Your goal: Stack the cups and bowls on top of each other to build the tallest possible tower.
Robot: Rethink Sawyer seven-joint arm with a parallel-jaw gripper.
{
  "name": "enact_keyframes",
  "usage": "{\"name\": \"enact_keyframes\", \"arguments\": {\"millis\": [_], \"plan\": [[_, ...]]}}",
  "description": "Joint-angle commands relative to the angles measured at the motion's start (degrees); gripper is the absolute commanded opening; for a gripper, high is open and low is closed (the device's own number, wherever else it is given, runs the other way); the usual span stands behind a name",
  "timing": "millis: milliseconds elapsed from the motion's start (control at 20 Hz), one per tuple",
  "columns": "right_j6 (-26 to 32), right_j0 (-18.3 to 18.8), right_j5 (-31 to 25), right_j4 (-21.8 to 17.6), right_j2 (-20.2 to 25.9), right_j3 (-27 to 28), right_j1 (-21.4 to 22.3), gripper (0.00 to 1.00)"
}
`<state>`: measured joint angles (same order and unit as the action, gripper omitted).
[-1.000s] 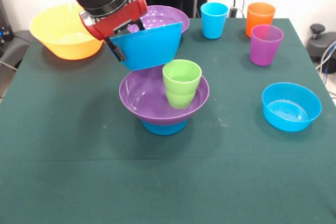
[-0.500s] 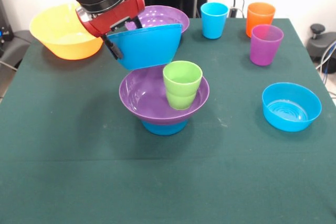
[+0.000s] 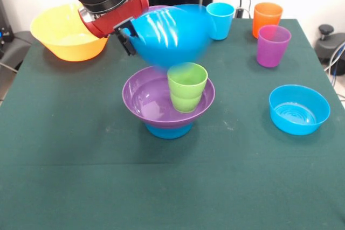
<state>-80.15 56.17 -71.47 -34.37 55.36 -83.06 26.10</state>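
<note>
My hand [image 3: 129, 35] is gripping the large blue bowl [image 3: 171, 35] by its rim, tilting it above the lime green cup [image 3: 187, 86] in the tower [image 3: 168, 103].

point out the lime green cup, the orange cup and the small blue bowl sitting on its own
lime green cup [image 3: 187, 86], front view, outer wall
orange cup [image 3: 267, 20], front view, outer wall
small blue bowl [image 3: 299, 112], front view, inside bottom

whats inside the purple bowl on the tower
A lime green cup stands upright in the purple bowl, toward one side. The cup hides the bowl floor beneath it.
</note>
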Motion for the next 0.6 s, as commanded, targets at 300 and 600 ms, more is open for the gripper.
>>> {"name": "enact_keyframes", "arguments": {"millis": [300, 600], "plan": [[17.3, -2.8, -1.8, -3.3, -1.1, -1.3, -0.4, 0.0], [16.1, -2.5, -2.6, -1.7, -0.5, -1.3, 0.4, 0.0]]}}
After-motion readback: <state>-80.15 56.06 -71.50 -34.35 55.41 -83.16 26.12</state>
